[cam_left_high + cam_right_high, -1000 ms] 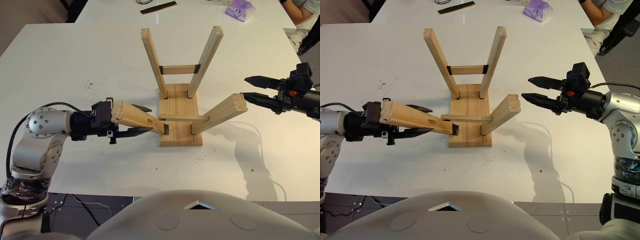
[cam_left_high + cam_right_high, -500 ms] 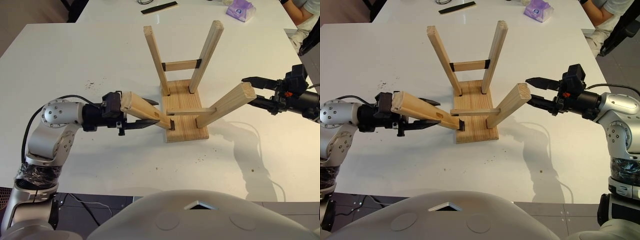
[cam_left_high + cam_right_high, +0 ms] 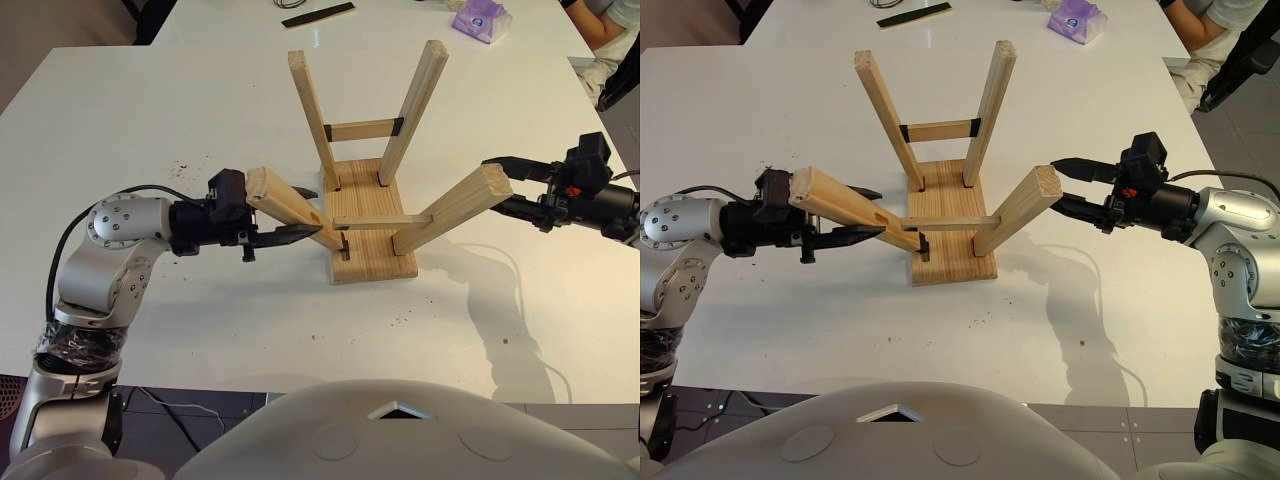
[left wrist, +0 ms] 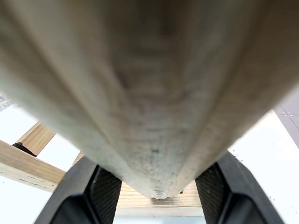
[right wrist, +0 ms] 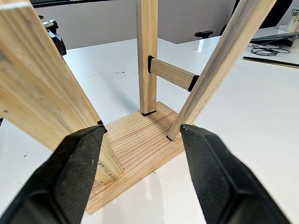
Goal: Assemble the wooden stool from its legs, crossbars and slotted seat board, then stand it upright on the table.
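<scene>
The stool lies upside down with its slotted seat board (image 3: 372, 262) flat on the white table. Two far legs (image 3: 308, 120) (image 3: 412, 115) stand in the board, joined by a crossbar (image 3: 362, 130). The near-left leg (image 3: 290, 208) and near-right leg (image 3: 447, 212) splay outwards, with a second crossbar (image 3: 375, 221) fixed only in the near-right leg. My left gripper (image 3: 312, 210) is shut on the near-left leg, whose wood (image 4: 149, 93) runs between the fingers (image 4: 84, 196). My right gripper (image 3: 493, 181) stands open at the free end of the near-right leg, its fingers (image 5: 219, 172) wide apart.
A purple tissue pack (image 3: 478, 20) and a black strip (image 3: 316, 14) lie at the table's far side. Dark crumbs (image 3: 180, 168) speckle the table to the left of the stool. Bare tabletop lies in front of the seat board.
The whole stool has shifted right and turned a little. My left gripper has pushed the near-left leg further inwards. My right gripper has closed in on the near-right leg's end.
</scene>
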You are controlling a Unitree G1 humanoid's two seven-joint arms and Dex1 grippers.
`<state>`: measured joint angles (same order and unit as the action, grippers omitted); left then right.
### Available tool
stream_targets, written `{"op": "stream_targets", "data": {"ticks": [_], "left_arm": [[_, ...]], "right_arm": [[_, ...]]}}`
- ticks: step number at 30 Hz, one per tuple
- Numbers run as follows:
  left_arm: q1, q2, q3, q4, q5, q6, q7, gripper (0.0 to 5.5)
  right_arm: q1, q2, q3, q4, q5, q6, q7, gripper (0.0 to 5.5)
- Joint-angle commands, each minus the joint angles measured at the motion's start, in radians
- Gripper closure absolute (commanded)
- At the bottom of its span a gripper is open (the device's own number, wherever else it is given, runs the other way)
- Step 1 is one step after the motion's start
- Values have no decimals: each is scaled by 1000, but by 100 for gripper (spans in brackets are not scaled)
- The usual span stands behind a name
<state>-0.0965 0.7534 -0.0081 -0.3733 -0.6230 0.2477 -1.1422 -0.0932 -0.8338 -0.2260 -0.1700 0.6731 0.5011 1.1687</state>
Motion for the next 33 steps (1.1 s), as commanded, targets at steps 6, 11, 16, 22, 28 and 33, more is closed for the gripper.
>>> {"op": "stream_targets", "data": {"ticks": [6,11,16,22,28,33], "left_arm": [[60,23,-26,-59,21,22,-21,346],[83,47,-51,-44,77,19,-28,346],[54,65,-113,5,152,71,17,346],[-44,51,-195,-25,107,285,92,346],[-76,47,-299,43,177,368,167,346],[-111,11,-334,160,216,373,225,346]], "right_arm": [[27,4,0,-28,-7,-3,-7,251],[42,8,-5,-38,-7,-4,-12,251],[42,9,-2,-39,-9,-4,-14,251],[40,20,16,-54,-10,-2,-22,251],[25,33,27,-73,1,0,-34,251],[2,43,19,-75,18,-2,-54,251]]}}
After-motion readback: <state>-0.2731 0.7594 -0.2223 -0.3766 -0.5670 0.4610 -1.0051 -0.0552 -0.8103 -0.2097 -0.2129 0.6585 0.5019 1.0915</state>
